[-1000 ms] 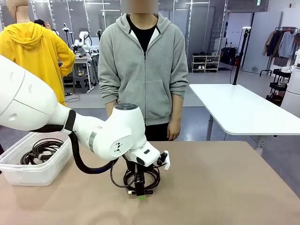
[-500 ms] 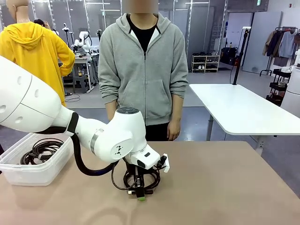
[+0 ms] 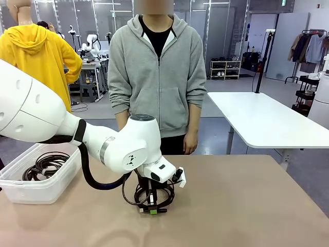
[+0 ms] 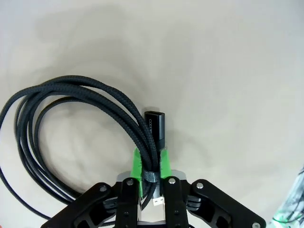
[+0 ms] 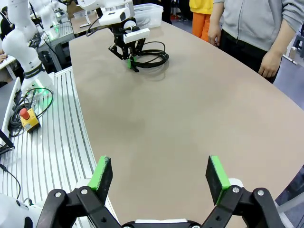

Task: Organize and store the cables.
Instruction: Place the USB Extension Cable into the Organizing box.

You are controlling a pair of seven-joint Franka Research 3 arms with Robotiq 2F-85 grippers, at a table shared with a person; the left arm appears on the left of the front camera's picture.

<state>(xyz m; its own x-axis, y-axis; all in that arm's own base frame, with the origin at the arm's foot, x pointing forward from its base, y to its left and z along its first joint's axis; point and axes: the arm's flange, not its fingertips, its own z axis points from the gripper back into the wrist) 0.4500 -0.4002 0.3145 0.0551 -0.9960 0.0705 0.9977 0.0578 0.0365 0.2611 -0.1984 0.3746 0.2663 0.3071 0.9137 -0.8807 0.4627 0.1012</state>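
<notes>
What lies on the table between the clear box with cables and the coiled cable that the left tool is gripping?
In the front view, bare tabletop lies between the clear box and the coiled cable; above that stretch passes the left arm's black hose.

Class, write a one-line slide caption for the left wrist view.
Left gripper closed on a bundled strand of the coiled black cable, its plug just beyond the fingertips, on the tan table.

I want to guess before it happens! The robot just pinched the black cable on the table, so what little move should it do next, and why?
Probably lift straight up a little. The left gripper has its jaws pinched shut on the coiled cable, which lies on the table. The clear bin with another coil inside sits off to the side, so the cable likely has to clear the tabletop before being carried there.
</notes>
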